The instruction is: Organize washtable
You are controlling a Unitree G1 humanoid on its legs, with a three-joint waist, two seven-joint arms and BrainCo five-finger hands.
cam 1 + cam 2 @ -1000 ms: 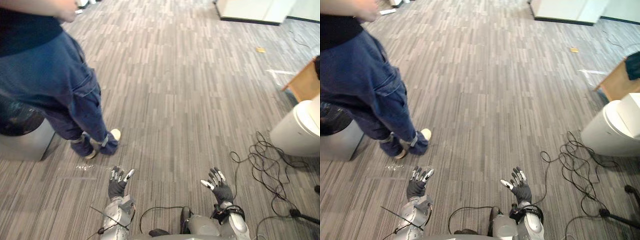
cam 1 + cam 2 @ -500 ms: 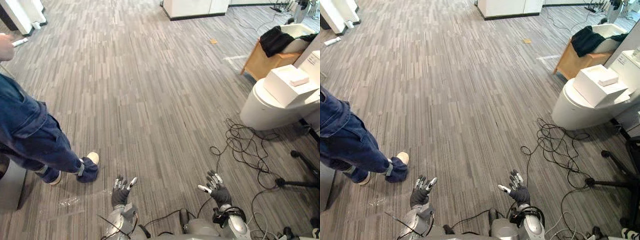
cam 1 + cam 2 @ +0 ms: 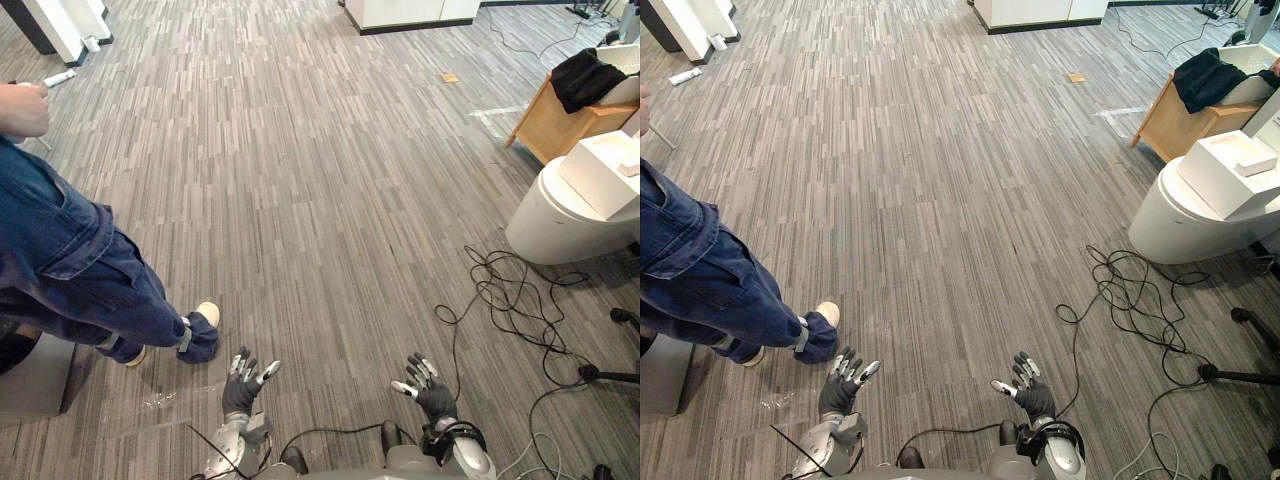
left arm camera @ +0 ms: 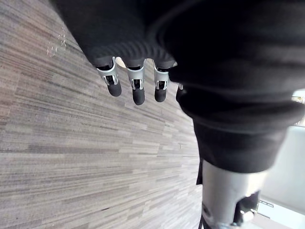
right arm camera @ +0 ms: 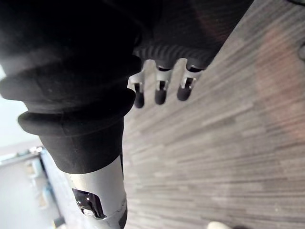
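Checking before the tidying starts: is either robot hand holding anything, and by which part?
Nothing is held. The left hand and right hand are both empty above the floor, fingers spread.

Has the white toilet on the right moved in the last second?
No. The camera swung round; the white toilet still sits just beside the wooden cabinet, as before.
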